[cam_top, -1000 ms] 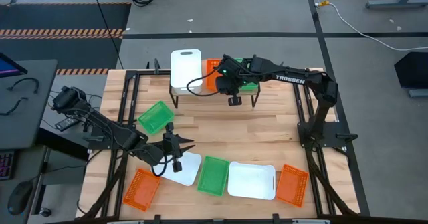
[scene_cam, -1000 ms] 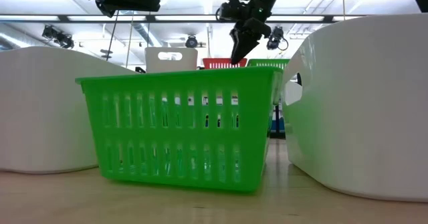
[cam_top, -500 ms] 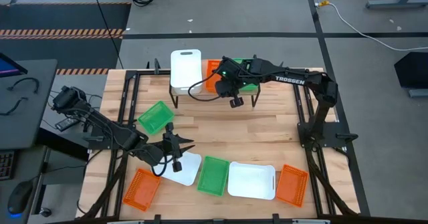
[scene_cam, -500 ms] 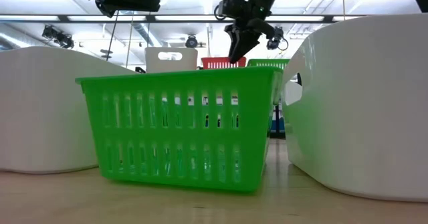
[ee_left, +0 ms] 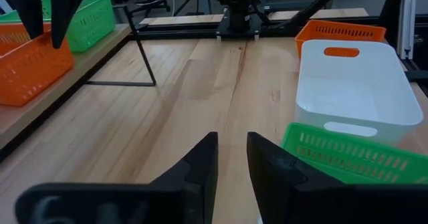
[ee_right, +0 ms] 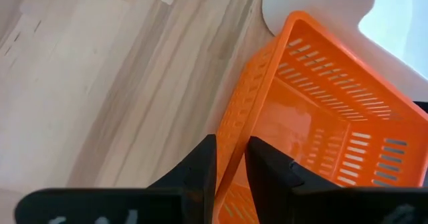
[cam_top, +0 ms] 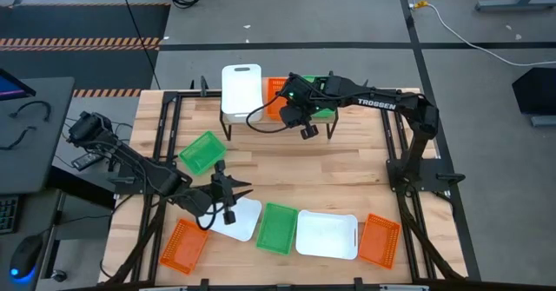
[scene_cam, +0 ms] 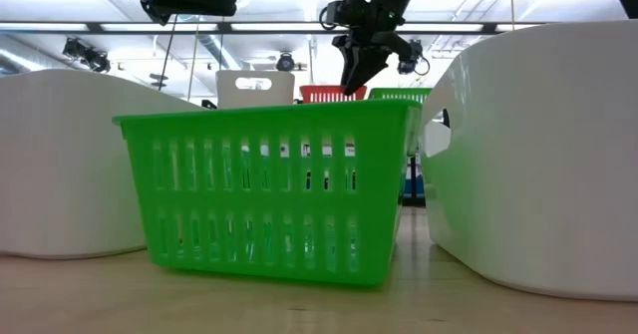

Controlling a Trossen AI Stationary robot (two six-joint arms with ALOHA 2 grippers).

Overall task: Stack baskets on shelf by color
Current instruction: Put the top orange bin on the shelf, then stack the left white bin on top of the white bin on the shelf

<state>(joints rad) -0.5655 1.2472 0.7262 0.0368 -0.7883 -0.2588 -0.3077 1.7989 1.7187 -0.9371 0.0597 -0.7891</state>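
The shelf (cam_top: 261, 117) stands at the table's far side and carries a white basket (cam_top: 241, 89), an orange basket (cam_top: 274, 100) and a green basket (cam_top: 323, 107) side by side. My right gripper (cam_top: 306, 132) (scene_cam: 347, 83) (ee_right: 231, 160) is at the orange basket's near wall, part open astride it. My left gripper (cam_top: 243, 189) (ee_left: 232, 157) hovers part open over a white basket (cam_top: 239, 221) on the table and touches nothing. Also resting on their bases on the table are two green baskets (cam_top: 201, 152) (cam_top: 278, 228), a white one (cam_top: 326, 234) and two orange ones (cam_top: 182, 243) (cam_top: 380, 239). My right gripper has the rim of the orange basket's near wall (ee_right: 235, 140) between its fingers but is not gripping it. One finger (ee_right: 271, 164) is inside the basket and one (ee_right: 197, 167) outside. The fingers come from above, slanting down. The basket sits level on the shelf, its top even with the green one beside it (scene_cam: 334, 94).
Black frame rails (cam_top: 169, 126) run along the table's left and right sides. The shelf's thin black legs (ee_left: 140, 57) stand on the tabletop. Bare wood (cam_top: 295, 174) lies between the shelf and the row of baskets at the near edge. A green basket (scene_cam: 264, 189) fills the low view's foreground.
My right gripper has shifted slightly toward the table's left at the orange basket and turned a little. The baskets have stayed where they were.
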